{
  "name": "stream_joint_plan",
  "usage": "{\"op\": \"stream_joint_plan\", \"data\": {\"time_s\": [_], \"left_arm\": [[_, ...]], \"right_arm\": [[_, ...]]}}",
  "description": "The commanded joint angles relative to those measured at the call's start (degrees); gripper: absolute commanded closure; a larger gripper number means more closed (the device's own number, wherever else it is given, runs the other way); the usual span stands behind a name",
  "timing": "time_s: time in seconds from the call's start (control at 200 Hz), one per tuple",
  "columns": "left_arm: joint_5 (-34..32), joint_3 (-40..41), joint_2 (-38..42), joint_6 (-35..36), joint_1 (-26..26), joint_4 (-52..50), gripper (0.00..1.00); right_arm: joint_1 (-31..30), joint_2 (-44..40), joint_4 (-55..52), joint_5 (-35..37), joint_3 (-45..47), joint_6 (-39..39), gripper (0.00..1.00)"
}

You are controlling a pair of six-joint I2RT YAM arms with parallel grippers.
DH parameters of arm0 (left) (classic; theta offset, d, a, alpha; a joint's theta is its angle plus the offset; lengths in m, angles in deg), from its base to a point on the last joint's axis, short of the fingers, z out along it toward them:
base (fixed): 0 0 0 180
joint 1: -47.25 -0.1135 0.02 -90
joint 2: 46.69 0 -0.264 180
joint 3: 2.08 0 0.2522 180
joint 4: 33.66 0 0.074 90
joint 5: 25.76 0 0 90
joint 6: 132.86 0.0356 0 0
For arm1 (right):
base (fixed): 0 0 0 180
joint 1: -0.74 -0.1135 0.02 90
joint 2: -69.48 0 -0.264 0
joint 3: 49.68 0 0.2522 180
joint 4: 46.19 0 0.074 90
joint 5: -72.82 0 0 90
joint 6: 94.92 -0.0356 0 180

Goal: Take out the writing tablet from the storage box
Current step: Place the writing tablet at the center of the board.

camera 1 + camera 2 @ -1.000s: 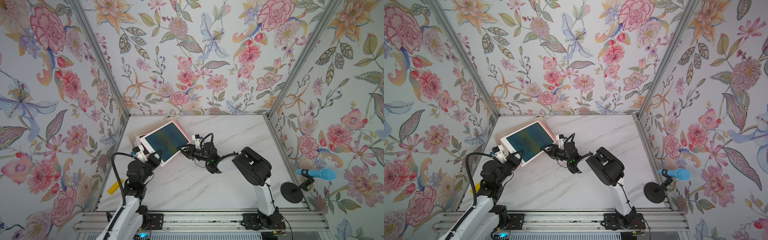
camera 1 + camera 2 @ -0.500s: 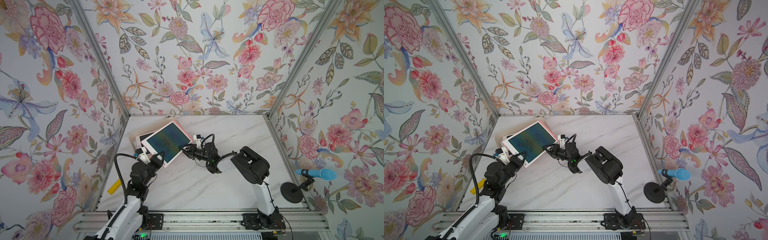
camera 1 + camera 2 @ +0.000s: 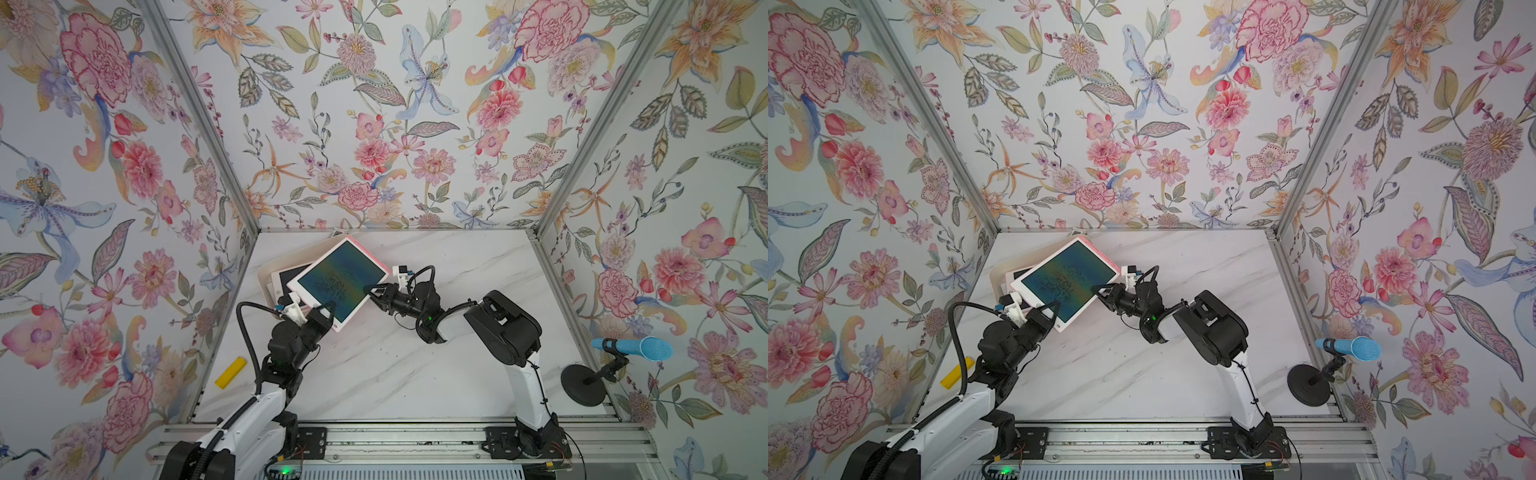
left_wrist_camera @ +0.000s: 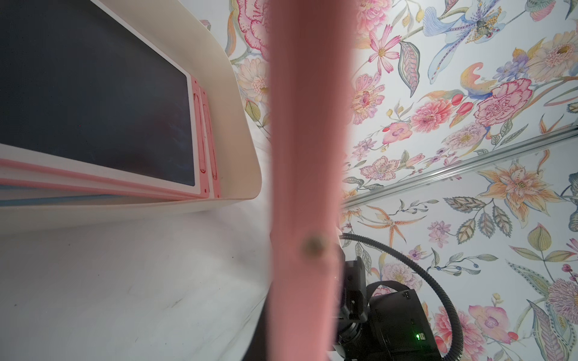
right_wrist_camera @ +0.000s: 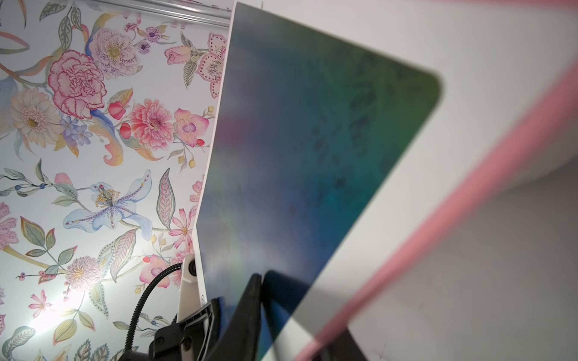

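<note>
Writing tablet (image 3: 338, 282) is hanging tilted, screen up, partly above the storage box (image 3: 262, 272) and jutting past its rim. The left gripper (image 3: 323, 311) is clamping the tablet's corner outside the box. The right gripper (image 3: 372, 291) is straddling the edge farthest from the box; whether it is pinching cannot be told. Other tablets (image 3: 286, 277) are lying inside the box. The bare marble table (image 3: 395, 374) is lying open beside the box.

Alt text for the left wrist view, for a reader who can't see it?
The blurred pink edge of the writing tablet crosses the middle of the frame, close to the camera. Beside it the cream storage box holds a stack of pink-framed tablets, the top screen dark; the black right arm and floral walls lie behind.
</note>
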Motion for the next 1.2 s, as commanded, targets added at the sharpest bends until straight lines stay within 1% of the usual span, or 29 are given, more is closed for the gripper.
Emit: {"op": "stream_joint_plan", "data": {"time_s": [0.0, 0.1, 0.205, 0.26, 0.315, 0.355, 0.4, 0.485, 0.53, 0.54, 0.57, 0.661, 0.806, 0.911, 1.021, 1.196], "left_arm": [[4.5, 1.4, -1.9, 2.0, 1.8, -2.3, 0.94], [4.5, 1.2, -2.9, 2.1, 1.8, -1.5, 0.91], [4.5, 0.9, -4.0, 2.3, 1.8, -1.5, 0.83], [4.5, 0.9, -4.5, 2.4, 1.9, -1.3, 0.78], [4.4, 0.6, -5.0, 2.6, 1.8, -1.3, 0.7], [4.5, 0.3, -5.4, 2.7, 1.9, -1.4, 0.62], [4.5, 0.0, -5.9, 3.0, 1.8, -1.5, 0.59], [4.8, -1.0, -7.0, 4.0, 1.8, -2.5, 0.49], [4.9, -1.6, -7.3, 4.6, 1.7, -3.3, 0.48], [5.1, -1.7, -7.4, 4.8, 1.7, -3.2, 0.48], [5.1, -2.0, -7.5, 5.1, 1.7, -3.4, 0.48], [5.6, -3.1, -8.2, 5.9, 1.3, -3.7, 0.43], [7.2, -5.2, -9.2, 6.5, 0.9, -4.0, 0.41], [7.5, -7.1, -8.6, 8.1, 0.4, -7.1, 0.41], [7.7, -8.2, -7.8, 10.1, -0.9, -10.2, 0.41], [9.6, -8.8, -8.1, 12.3, -3.0, -12.4, 0.4]], "right_arm": [[0.1, -1.6, 9.2, -1.1, 0.1, 0.1, 0.78], [0.8, -1.9, 10.4, -1.4, 0.8, -0.3, 0.83], [1.6, -2.2, 11.6, -2.4, 1.2, -1.0, 0.88], [2.0, -2.4, 12.1, -2.9, 1.3, -1.3, 0.89], [2.4, -2.6, 12.9, -3.5, 1.4, -1.9, 0.9], [2.8, -2.8, 13.1, -3.8, 1.4, -2.1, 0.9], [3.2, -3.1, 13.3, -4.2, 1.5, -2.2, 0.91], [4.5, -3.7, 12.6, -5.0, 2.0, -2.2, 0.92], [4.6, -4.1, 12.5, -5.5, 2.2, -2.2, 0.93], [5.9, -4.1, 12.6, -5.6, 2.3, -2.2, 0.93], [6.9, -4.2, 12.1, -6.1, 2.5, -2.3, 0.94], [8.6, -4.4, 11.6, -7.5, 2.9, -2.6, 0.96], [10.8, -4.4, 10.9, -9.1, 2.6, -2.8, 1.0], [13.2, -5.1, 9.0, -11.4, 2.2, -2.4, 1.0], [16.8, -5.8, 8.1, -15.0, 2.6, -3.0, 1.0], [22.9, -7.5, 4.7, -23.6, 1.7, -2.9, 1.0]]}}
